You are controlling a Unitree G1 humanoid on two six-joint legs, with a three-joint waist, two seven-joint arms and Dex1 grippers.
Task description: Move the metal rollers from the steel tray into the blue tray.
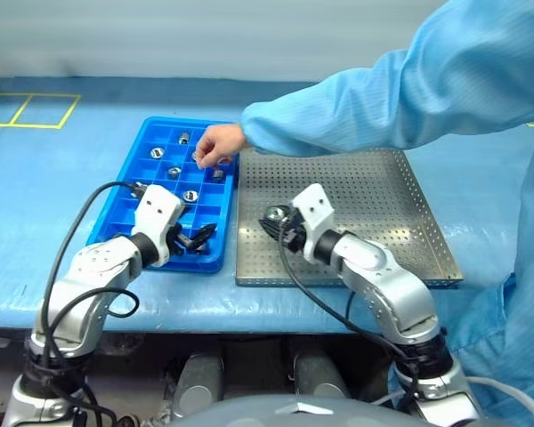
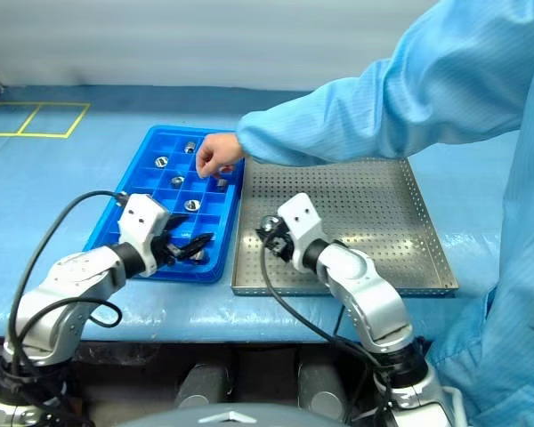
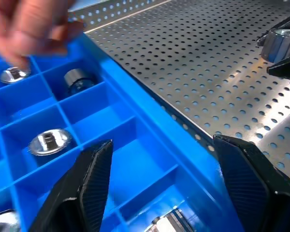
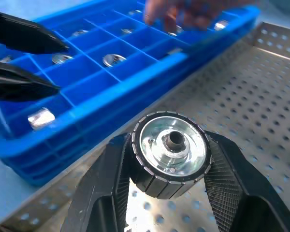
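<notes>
My right gripper (image 1: pixel 273 220) is shut on a shiny metal roller (image 4: pixel 170 153) with a centre hole. It holds the roller just above the left edge of the perforated steel tray (image 1: pixel 383 205), close to the blue tray (image 1: pixel 116 203). Several more rollers lie in the blue tray's compartments, among them one in the middle (image 1: pixel 190 196) and one farther back (image 1: pixel 157 153). My left gripper (image 1: pixel 196 238) hangs open over the near end of the blue tray, with nothing between its fingers (image 3: pixel 94 169).
A person's hand (image 1: pixel 218 145) in a light blue sleeve reaches over the far right part of the blue tray. The person stands at the right of the table. Yellow tape lines (image 1: pixel 44 111) mark the blue table cover at far left.
</notes>
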